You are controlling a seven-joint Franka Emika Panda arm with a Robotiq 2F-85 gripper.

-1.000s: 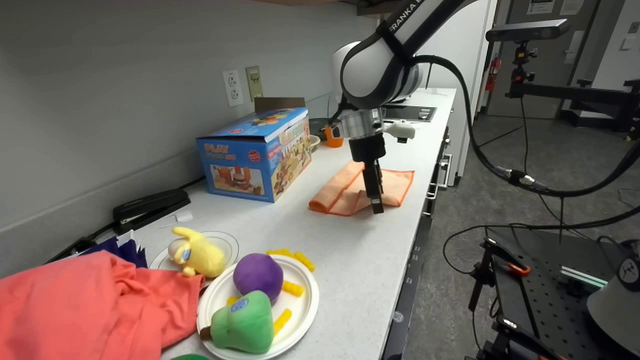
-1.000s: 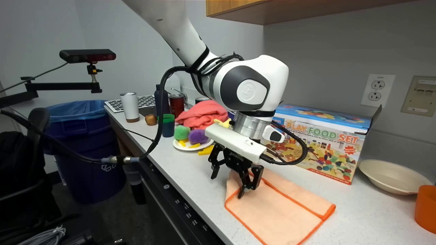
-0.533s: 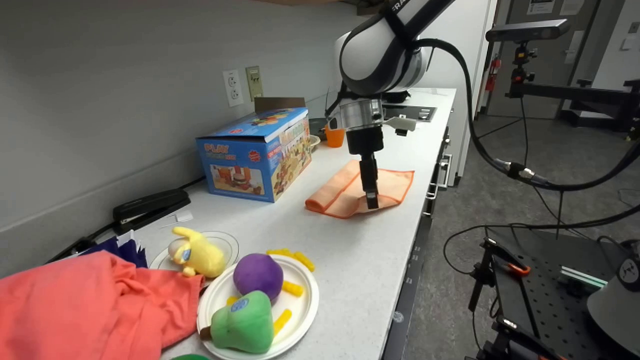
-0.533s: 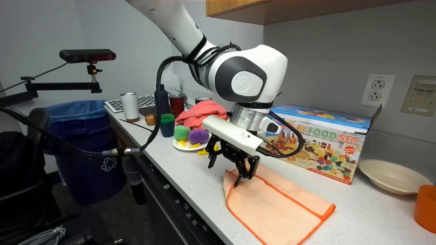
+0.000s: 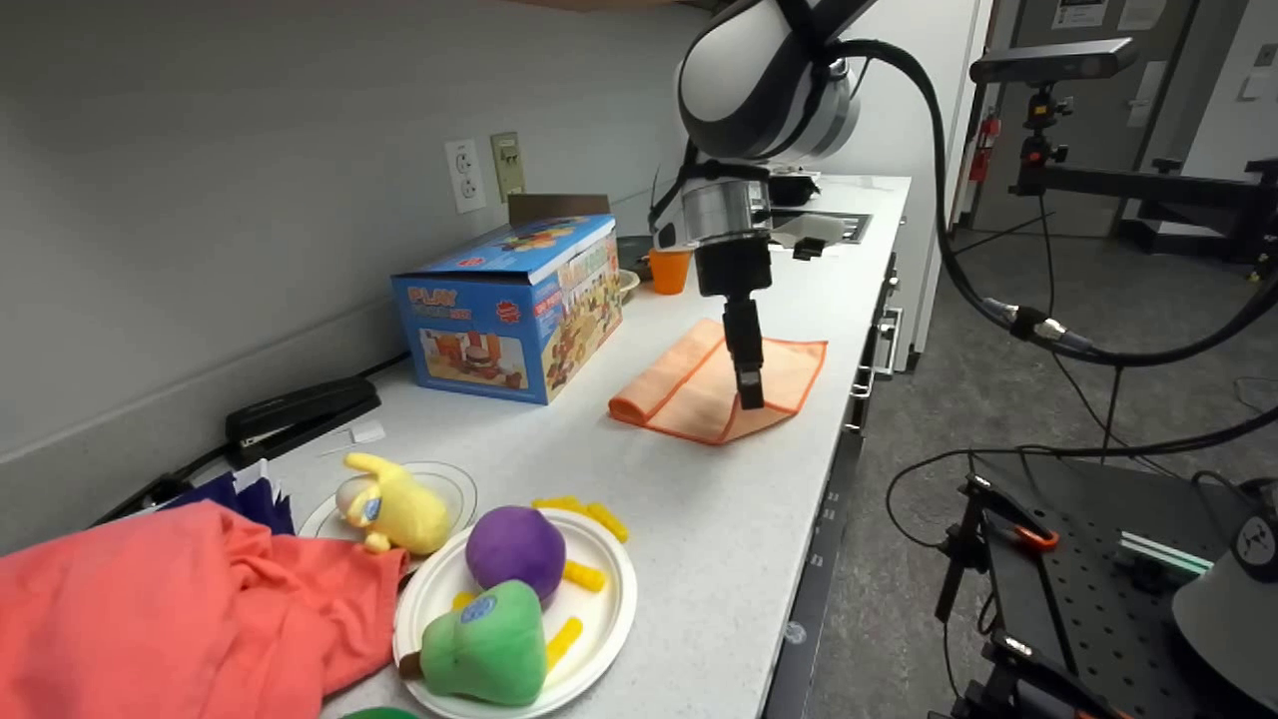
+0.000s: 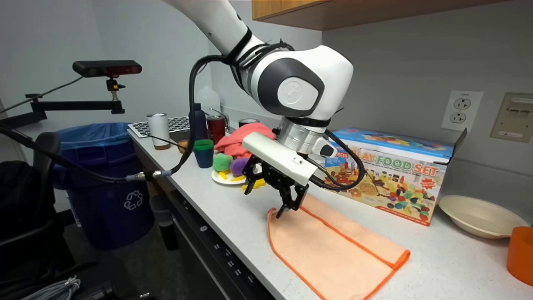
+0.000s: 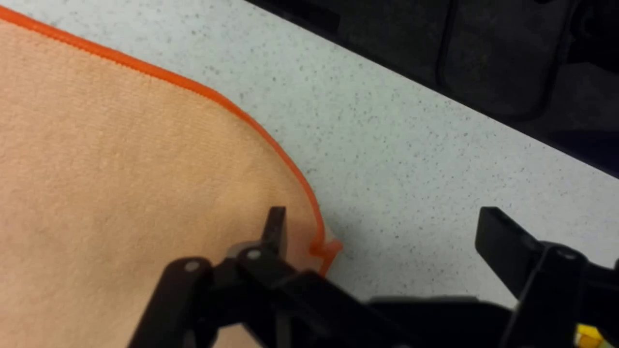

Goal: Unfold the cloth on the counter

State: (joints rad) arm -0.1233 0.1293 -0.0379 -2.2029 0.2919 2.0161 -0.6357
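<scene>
The salmon-orange cloth (image 5: pixel 684 384) with its orange hem lies on the light grey counter (image 5: pixel 689 519), a folded strip running along its wall side. In an exterior view the cloth (image 6: pixel 333 250) spreads toward the camera. Over its far end hangs my gripper (image 6: pixel 265 203), jaws wide apart and nothing between them. In the wrist view the gripper (image 7: pixel 382 212) has one finger (image 7: pixel 275 229) above the cloth (image 7: pixel 121 169) and the other over bare counter. The cloth's corner is slightly crumpled beside that finger, with a paler layer peeking out. Whether finger and cloth touch I cannot tell.
Against the wall stands a toy box (image 5: pixel 509 310). A white plate (image 5: pixel 621 609) bears plush toys, near bunched coral-red fabric (image 5: pixel 180 619). Toward the other end are a beige bowl (image 6: pixel 483 216) and an orange cup (image 6: pixel 520 254). The counter's front edge runs close to the cloth.
My gripper has risen and drawn back a little toward the plate, its jaws staying apart. The cloth's end under it has shifted outward, and its corner reaches farther toward the plate.
</scene>
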